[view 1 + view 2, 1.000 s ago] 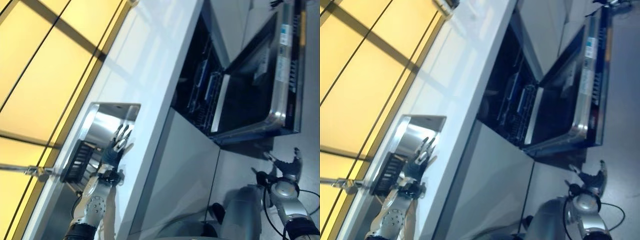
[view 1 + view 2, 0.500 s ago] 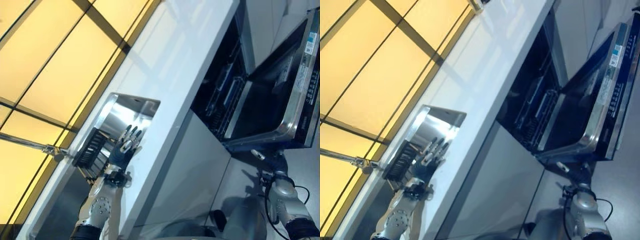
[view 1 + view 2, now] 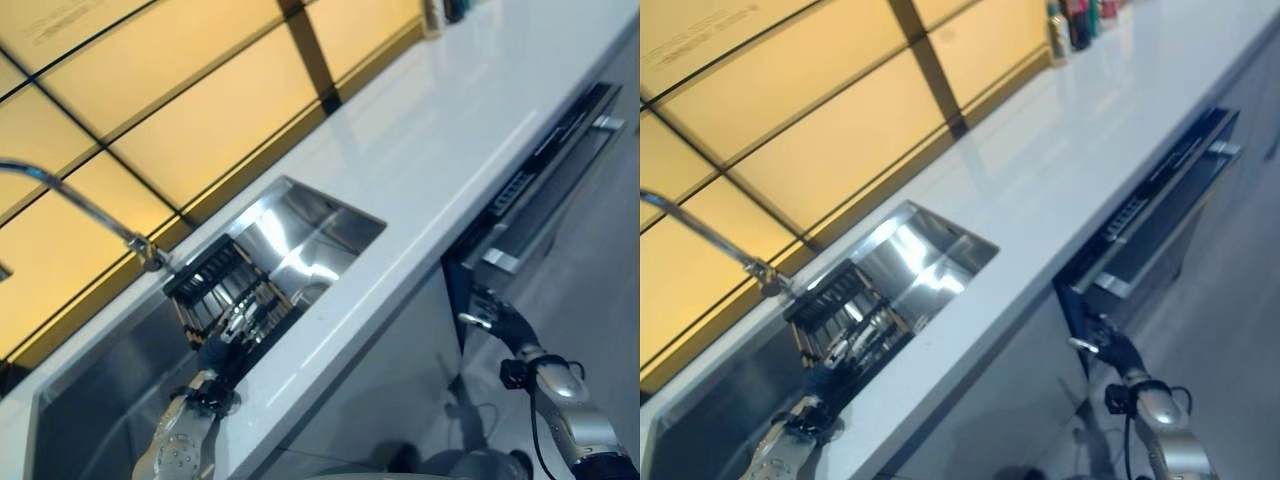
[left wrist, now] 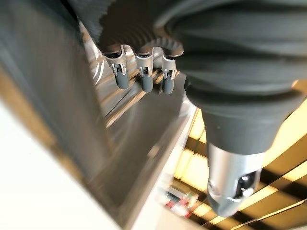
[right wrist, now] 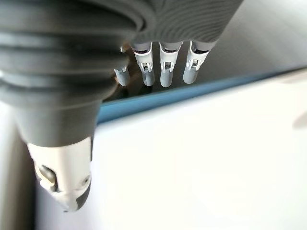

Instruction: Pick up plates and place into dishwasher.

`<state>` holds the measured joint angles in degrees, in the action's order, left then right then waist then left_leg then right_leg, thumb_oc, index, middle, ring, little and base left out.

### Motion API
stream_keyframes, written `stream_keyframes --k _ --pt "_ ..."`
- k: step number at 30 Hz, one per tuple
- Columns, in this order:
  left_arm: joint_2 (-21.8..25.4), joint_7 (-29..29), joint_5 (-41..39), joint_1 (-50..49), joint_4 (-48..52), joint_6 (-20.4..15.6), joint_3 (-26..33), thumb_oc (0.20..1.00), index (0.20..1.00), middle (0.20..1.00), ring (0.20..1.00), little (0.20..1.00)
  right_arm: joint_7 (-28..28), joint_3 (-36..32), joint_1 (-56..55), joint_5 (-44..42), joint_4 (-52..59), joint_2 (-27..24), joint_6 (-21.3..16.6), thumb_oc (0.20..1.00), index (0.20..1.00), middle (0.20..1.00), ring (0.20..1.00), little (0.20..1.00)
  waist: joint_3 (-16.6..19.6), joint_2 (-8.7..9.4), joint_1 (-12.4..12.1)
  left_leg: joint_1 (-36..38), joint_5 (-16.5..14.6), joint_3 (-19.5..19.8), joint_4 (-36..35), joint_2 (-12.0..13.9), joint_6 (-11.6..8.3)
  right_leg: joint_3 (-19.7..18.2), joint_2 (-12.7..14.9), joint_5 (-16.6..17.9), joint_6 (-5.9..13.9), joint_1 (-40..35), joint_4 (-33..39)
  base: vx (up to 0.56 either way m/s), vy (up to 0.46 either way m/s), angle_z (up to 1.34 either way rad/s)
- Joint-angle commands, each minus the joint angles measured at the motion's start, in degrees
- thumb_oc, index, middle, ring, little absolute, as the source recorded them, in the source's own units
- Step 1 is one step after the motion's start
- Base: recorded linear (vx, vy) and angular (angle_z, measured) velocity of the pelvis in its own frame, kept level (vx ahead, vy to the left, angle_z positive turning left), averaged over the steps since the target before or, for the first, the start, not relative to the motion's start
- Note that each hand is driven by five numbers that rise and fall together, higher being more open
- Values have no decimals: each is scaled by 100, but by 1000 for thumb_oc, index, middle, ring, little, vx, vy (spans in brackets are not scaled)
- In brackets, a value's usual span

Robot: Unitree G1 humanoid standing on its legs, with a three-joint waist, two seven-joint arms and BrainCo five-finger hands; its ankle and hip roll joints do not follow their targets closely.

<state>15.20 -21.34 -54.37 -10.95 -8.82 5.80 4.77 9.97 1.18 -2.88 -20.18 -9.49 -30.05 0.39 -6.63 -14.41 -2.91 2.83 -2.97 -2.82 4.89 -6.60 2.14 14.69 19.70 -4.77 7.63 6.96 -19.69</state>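
Your left hand (image 3: 222, 345) reaches into the sink (image 3: 320, 215) with straight, empty fingers, beside the dark rack (image 3: 215, 285). Your right hand (image 3: 497, 318), fingers relaxed, pushes the dishwasher (image 3: 545, 180) door up; I can't make out any plates.

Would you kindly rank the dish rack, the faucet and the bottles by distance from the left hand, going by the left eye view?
1. Dish rack: in the sink, right at the left hand.
2. Faucet: behind the sink, arching over it.
3. Bottles: at the counter's far end, by the yellow wall.
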Motion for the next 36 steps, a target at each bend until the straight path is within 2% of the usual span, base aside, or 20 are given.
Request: stream_keyframes --k 1,4,7,10,12,18,19,20,23,25,29,32,34,35,36 --pt "576 -130 438 213 -163 -171 234 1000 1000 1000 1000 1000 716 306 1245 -180 756 321 -837 1000 1000 1000 1000 1000 137 673 -293 -129 -652 5 414 -274 95 72 -156 823 18 -624 1247 -92 -165 16" --pt "664 -116 637 305 -170 -207 274 1000 1000 1000 1000 1000 615 280 1253 -385 839 343 -993 1000 1000 1000 1000 1000 163 910 -364 -65 -649 69 368 -187 88 112 -240 864 43 -697 1209 -61 -115 12" --pt "754 161 999 419 -138 -339 307 1000 1000 1000 1000 1000 408 189 1151 -492 947 431 -1162 1000 1000 1000 1000 1000 192 1113 -410 -24 -630 137 311 -95 80 95 -346 907 55 -750 1208 -71 -89 14" --pt "764 256 1317 483 -41 -330 350 1000 1000 1000 1000 1000 -167 -16 904 -305 961 530 -1026 1000 1000 1000 1000 1000 205 1270 -415 21 -616 173 236 -36 91 42 -415 935 74 -746 1174 -82 -49 21" --pt "760 232 1298 446 84 -202 444 1000 1000 1000 1000 1000 -892 -285 630 139 821 638 -610 1000 1000 1000 1000 1000 204 1355 -379 58 -595 176 153 10 104 -12 -468 948 79 -727 1146 -71 -24 7" --pt "820 381 1227 349 253 -210 761 1000 1000 1000 1000 1000 -2124 -1013 -84 192 553 692 472 1000 1000 1000 1000 1000 206 1521 -210 122 -510 239 -83 103 115 -310 -718 918 72 -673 1207 -73 -44 14" --pt "871 449 1187 375 291 -210 779 1000 1000 1000 1000 1000 -2413 -1187 -157 77 457 609 692 1000 1000 1000 1000 1000 210 1543 -165 123 -489 277 -125 122 114 -417 -804 863 64 -675 1238 -82 -63 0" --pt "930 519 1154 439 307 -218 805 1000 1000 1000 1000 1000 -2869 -1454 -248 -419 300 534 957 1000 1000 1000 1000 1000 221 1585 -97 118 -476 317 -159 149 114 -574 -926 776 58 -679 1277 -83 -76 4" --pt "998 607 1125 604 237 -296 733 1000 1000 1000 1000 1000 -3892 -1952 -310 -843 -118 498 907 1000 1000 1000 1000 1000 232 1638 29 105 -478 456 -181 157 137 -1004 -1203 594 36 -698 1322 -60 -62 20" --pt "997 721 1048 739 238 -307 666 1000 1000 1000 1000 1000 -4884 -2233 -357 -913 -264 507 905 1000 1000 1000 1000 1000 239 1666 135 102 -484 612 -187 126 182 -1367 -1383 540 36 -689 1288 -55 -64 45" --pt "1011 920 902 877 242 -395 626 1000 1000 1000 1000 1000 -6738 -2680 -136 -688 -289 391 796 1000 1000 1000 1000 1000 228 1663 104 88 -450 720 -231 146 173 -1418 -1478 569 36 -641 1202 -70 -82 29" --pt "1024 1190 825 980 442 -327 518 1000 1000 1000 1000 1000 -7272 -2825 262 -207 262 112 581 1000 1000 1000 1000 1000 257 1617 -7 15 -388 801 -224 160 144 -1320 -1487 529 -5 -642 1266 -76 -59 0" --pt "996 1297 675 1019 514 -327 432 1000 1000 1000 1000 1000 -7295 -2663 585 300 858 -68 470 1000 1000 1000 1000 1000 303 1572 -74 -30 -370 841 -211 161 132 -1266 -1497 429 -43 -656 1308 -62 -15 0" --pt "965 1353 594 1064 516 -372 355 1000 1000 1000 1000 1000 -7206 -2500 785 690 1127 -164 293 1000 1000 1000 1000 1000 333 1548 -110 -56 -363 859 -200 160 124 -1234 -1501 369 -65 -661 1323 -45 -7 3" --pt "907 1448 592 1130 513 -442 254 1000 1000 1000 1000 1000 -6954 -2224 1066 1122 1423 -321 -40 1000 1000 1000 1000 1000 377 1527 -160 -83 -355 876 -192 159 112 -1188 -1504 292 -94 -674 1350 -36 -7 8"
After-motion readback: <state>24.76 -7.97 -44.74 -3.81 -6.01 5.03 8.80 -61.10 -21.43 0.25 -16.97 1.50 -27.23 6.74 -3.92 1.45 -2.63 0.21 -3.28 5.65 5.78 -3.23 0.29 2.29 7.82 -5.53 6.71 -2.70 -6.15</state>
